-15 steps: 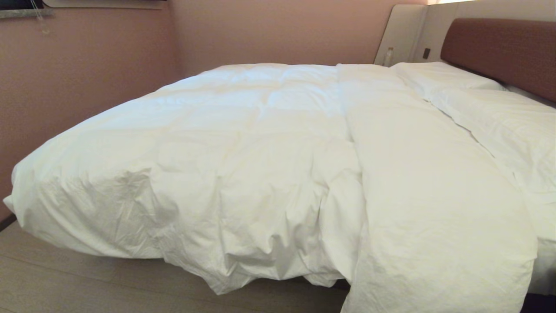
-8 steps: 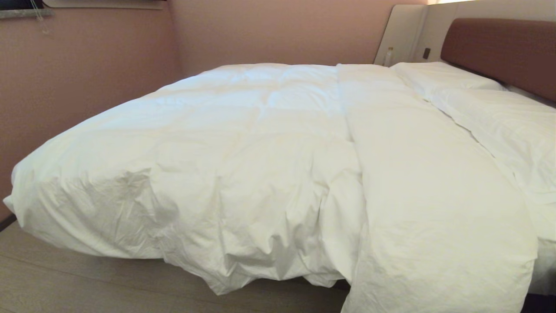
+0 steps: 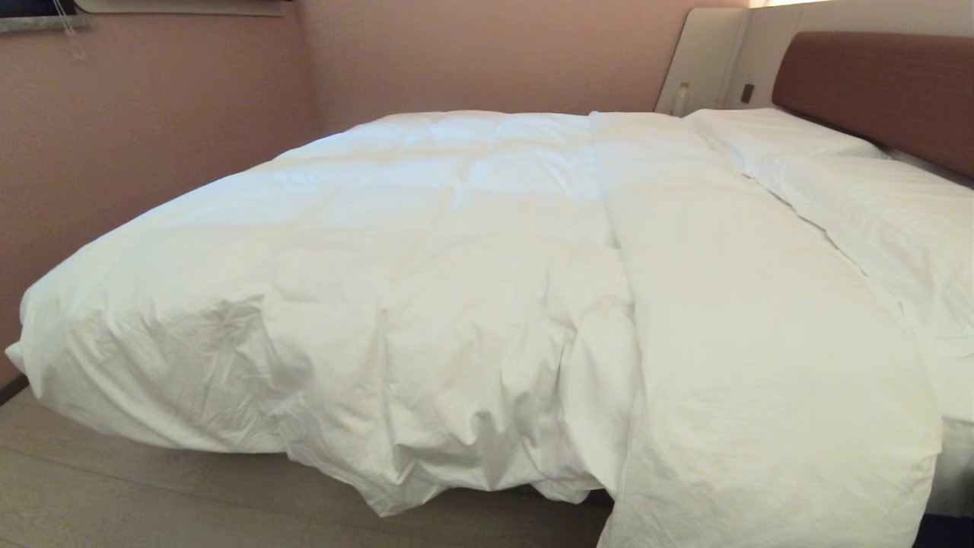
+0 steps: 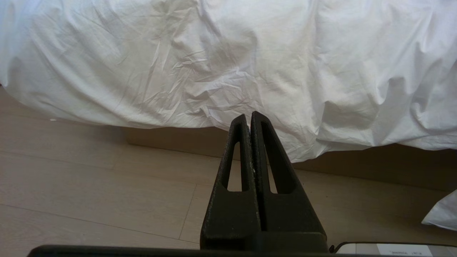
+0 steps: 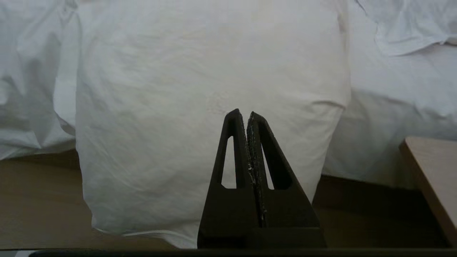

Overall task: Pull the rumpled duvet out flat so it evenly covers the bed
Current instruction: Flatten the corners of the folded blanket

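The duvet lies spread over the bed; left end effector and right end effector both pressed together, empty, facing its hanging edge.

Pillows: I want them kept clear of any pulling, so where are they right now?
In the head view the pillows lie at the right, along the brown headboard, with the duvet spread beside them to their left.
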